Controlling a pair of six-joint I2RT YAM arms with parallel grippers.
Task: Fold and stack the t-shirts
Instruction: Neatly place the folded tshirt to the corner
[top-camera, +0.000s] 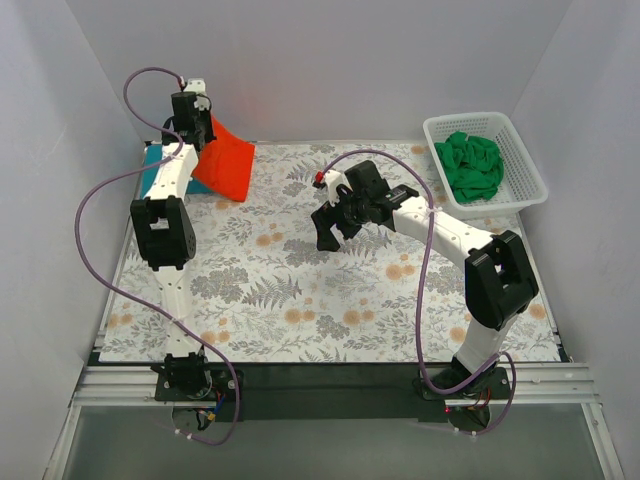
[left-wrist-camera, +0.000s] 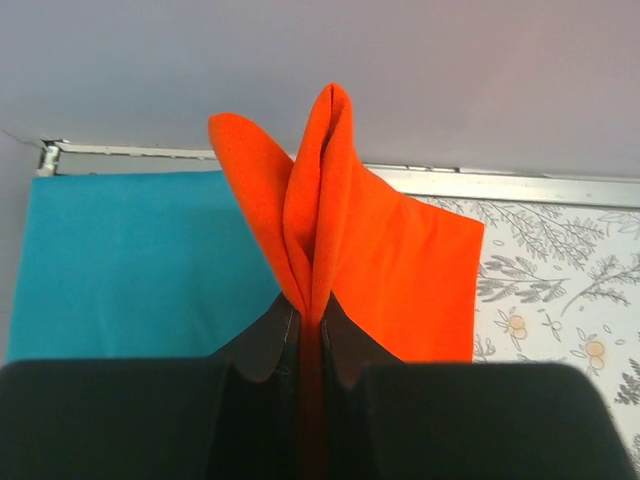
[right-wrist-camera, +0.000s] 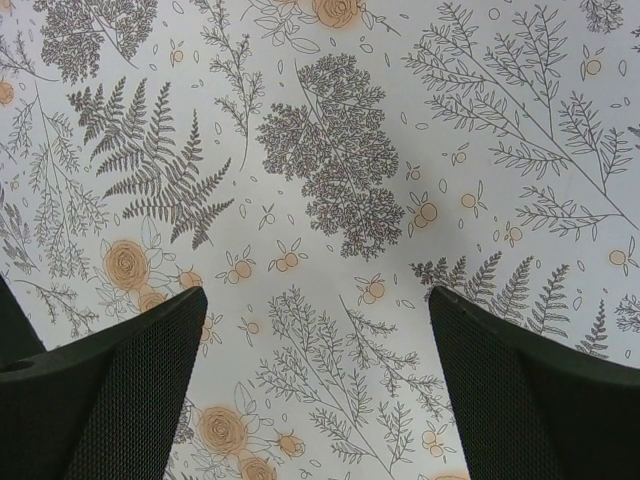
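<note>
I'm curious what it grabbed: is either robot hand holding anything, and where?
Left gripper pinches the orange shirt by a bunched fold; right gripper holds nothing.

We see a grey floral-patterned cloth (top-camera: 330, 290) spread flat over the counter (top-camera: 330, 378), and a white plastic lattice basket (top-camera: 530, 162) sitting at the cloth's far right corner.

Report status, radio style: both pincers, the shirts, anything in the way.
Left pincer shut on orange shirt, raised; teal shirt flat beside it. Right pincer open, empty, over cloth. Green shirt bunched in basket. Nothing in the way.
</note>
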